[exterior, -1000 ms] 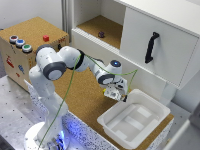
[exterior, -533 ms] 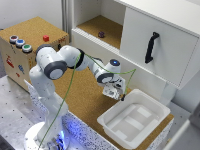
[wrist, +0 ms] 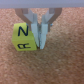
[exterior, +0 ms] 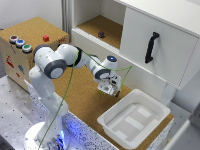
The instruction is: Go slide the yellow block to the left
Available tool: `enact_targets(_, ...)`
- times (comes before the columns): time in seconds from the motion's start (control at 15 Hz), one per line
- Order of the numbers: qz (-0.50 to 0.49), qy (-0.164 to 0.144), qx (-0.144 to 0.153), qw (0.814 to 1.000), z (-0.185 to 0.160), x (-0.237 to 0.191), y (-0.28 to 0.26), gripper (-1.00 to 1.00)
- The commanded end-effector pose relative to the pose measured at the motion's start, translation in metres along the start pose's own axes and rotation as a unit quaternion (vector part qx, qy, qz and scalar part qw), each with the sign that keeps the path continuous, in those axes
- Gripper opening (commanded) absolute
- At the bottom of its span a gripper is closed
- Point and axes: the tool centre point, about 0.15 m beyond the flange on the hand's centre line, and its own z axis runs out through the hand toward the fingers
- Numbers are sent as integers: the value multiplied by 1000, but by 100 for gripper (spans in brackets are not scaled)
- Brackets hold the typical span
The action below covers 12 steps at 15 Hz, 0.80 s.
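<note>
The arm is reaching out low from its base, elbow bent, wrist angling downward. The gripper is pointing at the surface — its fingers sitting pressed together, no gap showing.

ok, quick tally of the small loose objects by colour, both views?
Yellow: 1, the yellow block, wrist view only, beside the gripper
Red: 1, the red block on the cork-topped box
Dark purple: 1, the dark object in the open cabinet bay
Total: 3
</note>
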Motion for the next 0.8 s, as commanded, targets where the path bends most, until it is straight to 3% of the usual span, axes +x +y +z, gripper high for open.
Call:
enact_targets(0.0, 22, 0, -9, 1000, 1, 6, -49, -100)
enact_targets(0.73, 17, -23, 9, 1000, 6, 6, -143, -100)
